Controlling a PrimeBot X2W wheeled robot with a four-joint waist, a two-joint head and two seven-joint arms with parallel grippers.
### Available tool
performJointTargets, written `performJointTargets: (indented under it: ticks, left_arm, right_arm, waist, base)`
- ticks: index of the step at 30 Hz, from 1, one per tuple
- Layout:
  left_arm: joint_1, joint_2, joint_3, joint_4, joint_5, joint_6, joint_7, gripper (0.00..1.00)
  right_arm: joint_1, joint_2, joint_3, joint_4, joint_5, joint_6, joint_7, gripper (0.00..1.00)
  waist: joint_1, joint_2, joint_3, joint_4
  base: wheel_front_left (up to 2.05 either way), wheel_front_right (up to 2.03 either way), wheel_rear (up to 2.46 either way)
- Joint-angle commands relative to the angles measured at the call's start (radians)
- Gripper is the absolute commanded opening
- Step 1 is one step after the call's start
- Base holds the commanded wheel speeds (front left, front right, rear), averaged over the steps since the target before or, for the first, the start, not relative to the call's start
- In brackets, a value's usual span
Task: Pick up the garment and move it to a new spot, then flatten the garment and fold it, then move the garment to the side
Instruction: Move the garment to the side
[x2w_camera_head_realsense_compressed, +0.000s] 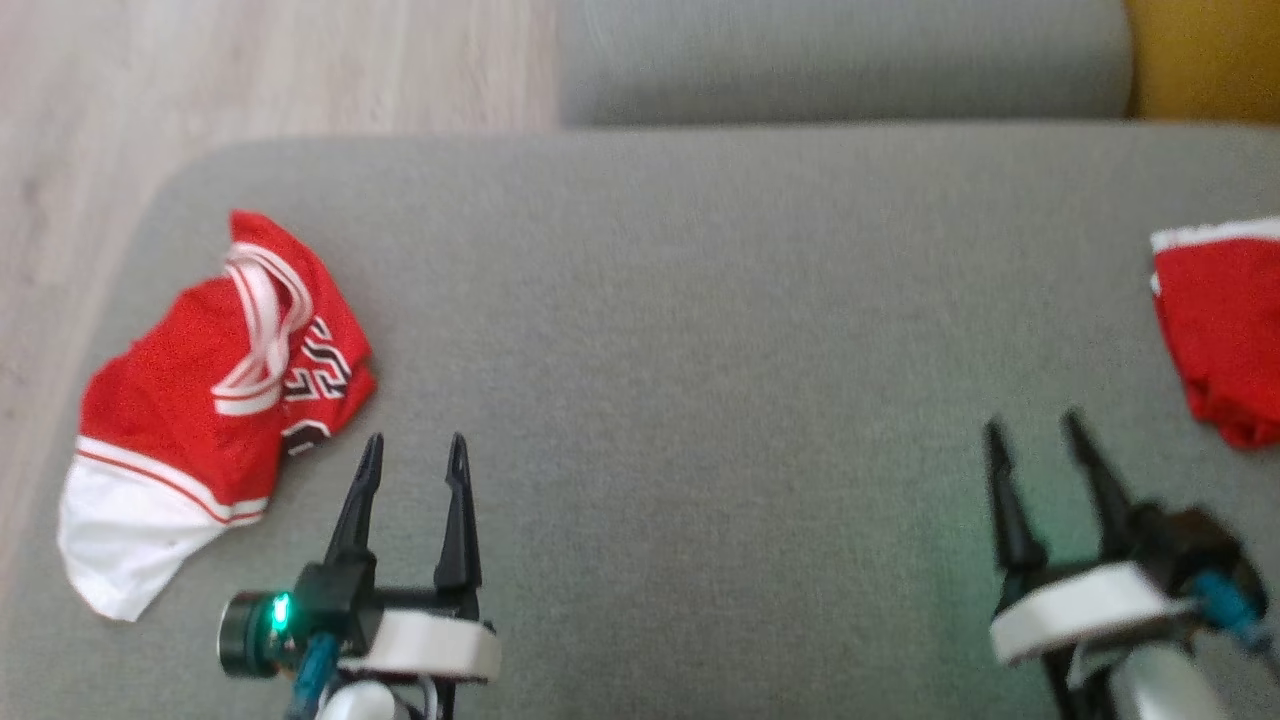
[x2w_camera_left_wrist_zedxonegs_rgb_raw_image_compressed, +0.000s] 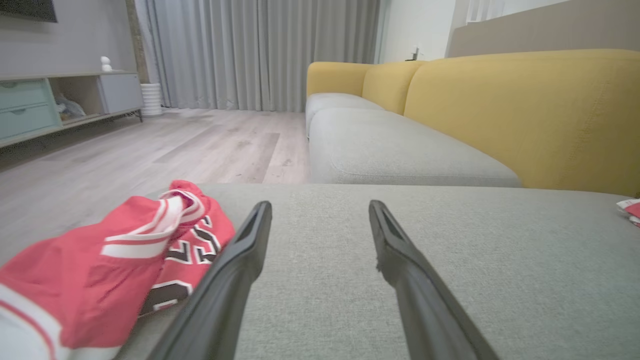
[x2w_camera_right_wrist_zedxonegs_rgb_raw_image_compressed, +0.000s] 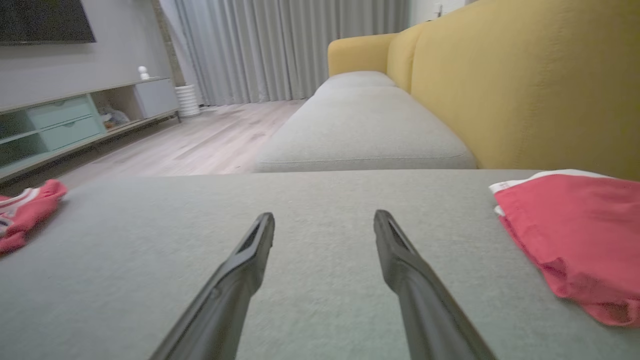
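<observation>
Both claws stand wide open and empty, low over the grey cushion (x2w_camera_head_realsense_compressed: 700, 330). The L claw (x2w_camera_head_realsense_compressed: 415, 445) sits at the near edge, fingers pointing fwd, roughly level w/ the seat. A crumpled red jersey (x2w_camera_head_realsense_compressed: 180, 400) lies just beside it to the L. Its numbered corner is close to the L finger but clear of it, and its white hem is nearest the camera. In the L wrist view the jersey (x2w_camera_left_wrist_zedxonegs_rgb_raw_image_compressed: 90, 270) bunches at lower L of the fingers.

The R claw (x2w_camera_head_realsense_compressed: 1033, 425) is well apart on the R, fingers leaning slightly L in the head view. A folded red garment (x2w_camera_head_realsense_compressed: 1220, 320) w/ white trim lies flat near it to the R, at the cushion's R edge, not touching. The R wrist view shows it (x2w_camera_right_wrist_zedxonegs_rgb_raw_image_compressed: 575, 225) just R of the fingers.

Beyond are a 2nd grey seat (x2w_camera_head_realsense_compressed: 840, 60), a yellow backrest (x2w_camera_left_wrist_zedxonegs_rgb_raw_image_compressed: 525, 110), wood floor (x2w_camera_head_realsense_compressed: 250, 70) and grey curtains (x2w_camera_left_wrist_zedxonegs_rgb_raw_image_compressed: 260, 50).
</observation>
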Motion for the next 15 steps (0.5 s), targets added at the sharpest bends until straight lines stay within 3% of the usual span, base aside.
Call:
performJointTargets:
  ticks: [1,15]
  left_arm:
    - [-0.005,0.001,0.038,-0.038,0.005,0.006,-0.005,1.00]
    - [0.108,0.001,0.068,-0.074,0.068,-0.001,-0.005,1.00]
  right_arm:
    - [-0.014,0.002,0.019,-0.056,-0.023,0.007,-0.011,1.00]
    - [0.101,0.067,-0.003,-0.149,-0.110,0.007,-0.011,1.00]
  waist:
    - [0.0004,0.0000,-0.065,0.024]
    - [0.0004,0.0000,-0.128,0.006]
  base:
    - [0.00,0.00,0.00]
    - [0.00,0.00,0.00]
